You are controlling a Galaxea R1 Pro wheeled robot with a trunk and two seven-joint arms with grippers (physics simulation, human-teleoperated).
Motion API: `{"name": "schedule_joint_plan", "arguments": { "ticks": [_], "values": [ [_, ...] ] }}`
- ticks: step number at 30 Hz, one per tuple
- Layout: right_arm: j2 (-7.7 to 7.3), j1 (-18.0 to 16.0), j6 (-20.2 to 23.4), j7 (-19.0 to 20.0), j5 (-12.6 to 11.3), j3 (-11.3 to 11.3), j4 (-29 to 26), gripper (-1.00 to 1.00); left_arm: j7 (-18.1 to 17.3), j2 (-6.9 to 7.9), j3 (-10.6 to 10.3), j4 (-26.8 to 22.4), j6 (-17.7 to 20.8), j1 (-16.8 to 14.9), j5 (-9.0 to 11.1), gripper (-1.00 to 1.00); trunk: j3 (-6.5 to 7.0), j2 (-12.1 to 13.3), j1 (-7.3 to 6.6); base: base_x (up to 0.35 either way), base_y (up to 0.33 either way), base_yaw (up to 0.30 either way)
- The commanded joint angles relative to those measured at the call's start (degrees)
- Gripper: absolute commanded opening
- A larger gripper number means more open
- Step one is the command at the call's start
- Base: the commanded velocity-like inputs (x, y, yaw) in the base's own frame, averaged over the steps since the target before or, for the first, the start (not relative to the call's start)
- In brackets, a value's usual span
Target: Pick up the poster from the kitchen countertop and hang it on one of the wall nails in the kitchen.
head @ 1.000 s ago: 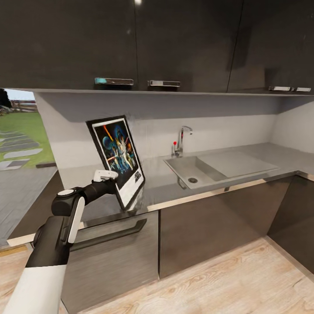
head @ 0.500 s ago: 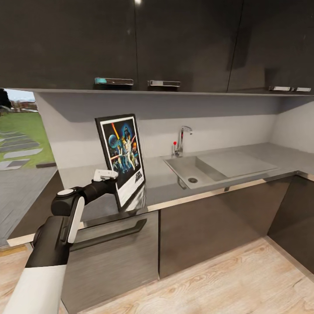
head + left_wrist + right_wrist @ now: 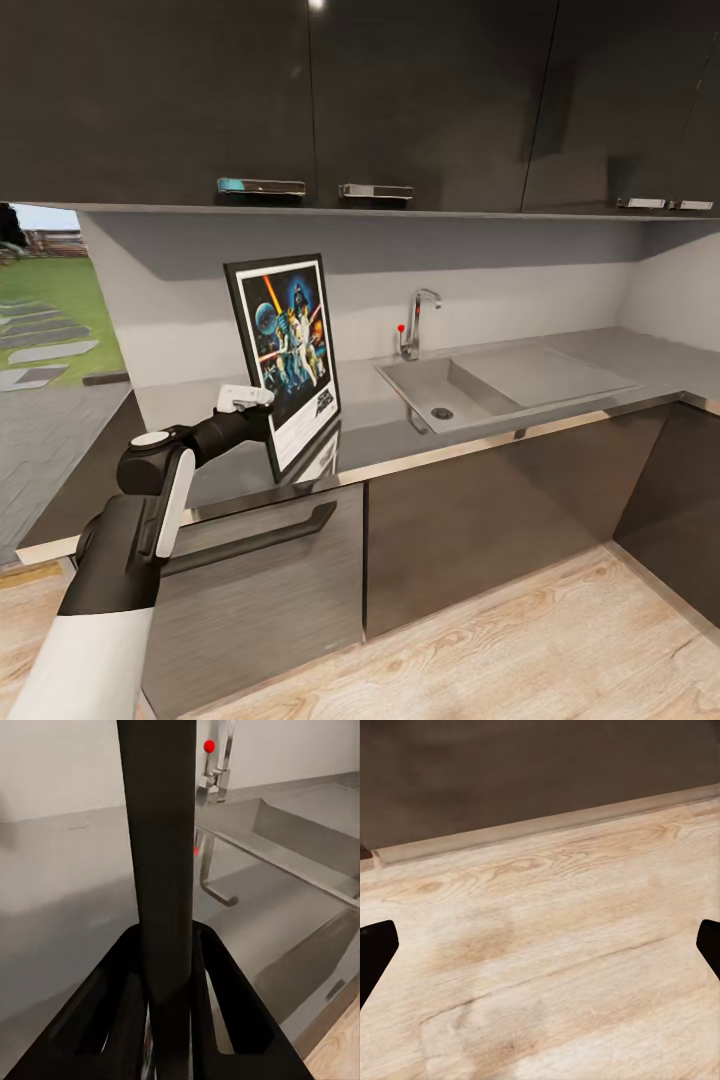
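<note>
The poster [image 3: 290, 345], Star Wars artwork with a white border in a thin black frame, stands nearly upright over the left part of the kitchen countertop [image 3: 400, 425]. Its lower corner is at or just above the slab. My left gripper [image 3: 262, 418] is shut on the frame's left edge, low down. In the left wrist view that black frame edge [image 3: 161, 847] runs up between the two dark fingers [image 3: 232, 997] of the left gripper [image 3: 171, 945]. My right gripper [image 3: 540, 945] is open above wooden floor, with nothing between its fingertips [image 3: 375, 952].
The recessed sink [image 3: 440, 395] and chrome tap [image 3: 418, 318] lie right of the poster. Dark upper cabinets [image 3: 300, 100] hang low over the counter, just above the poster's top. A drawer handle [image 3: 260, 535] sticks out below. An opening to a lawn [image 3: 50, 300] is at the left.
The poster has swung from leaning back to the left to nearly upright, and its top has risen toward the cabinets. My left arm has barely moved.
</note>
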Motion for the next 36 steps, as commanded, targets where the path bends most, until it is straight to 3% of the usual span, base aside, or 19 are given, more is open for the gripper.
{"name": "schedule_joint_plan", "arguments": {
  "ticks": [1,11,25,36],
  "values": [
    [0.0,-0.04,-0.17,-0.02,0.05,-0.01,0.04,1.0,-0.22,-0.03,0.02,-0.11,0.31,-0.05,-0.15,-1.0,-0.06,-0.03,0.0,0.0,0.0,0.0],
    [0.0,-0.04,-0.17,-0.02,0.05,-0.01,0.03,1.0,-0.24,-0.68,-0.05,-0.29,0.39,-0.05,0.0,-1.0,-0.06,-0.03,0.0,-0.019,0.0,0.0],
    [0.0,-0.04,-0.17,-0.02,0.05,-0.01,0.03,1.0,-0.42,-0.78,-0.06,-0.31,0.33,-0.05,0.01,-1.0,-0.06,-0.03,0.0,-0.295,0.0,0.0],
    [0.0,-0.04,-0.17,-0.02,0.05,-0.01,0.04,1.0,-5.9,-0.78,-0.14,-0.29,0.25,-0.05,0.01,-1.0,-0.06,-0.03,0.0,-0.333,0.0,0.0]
  ]
}}
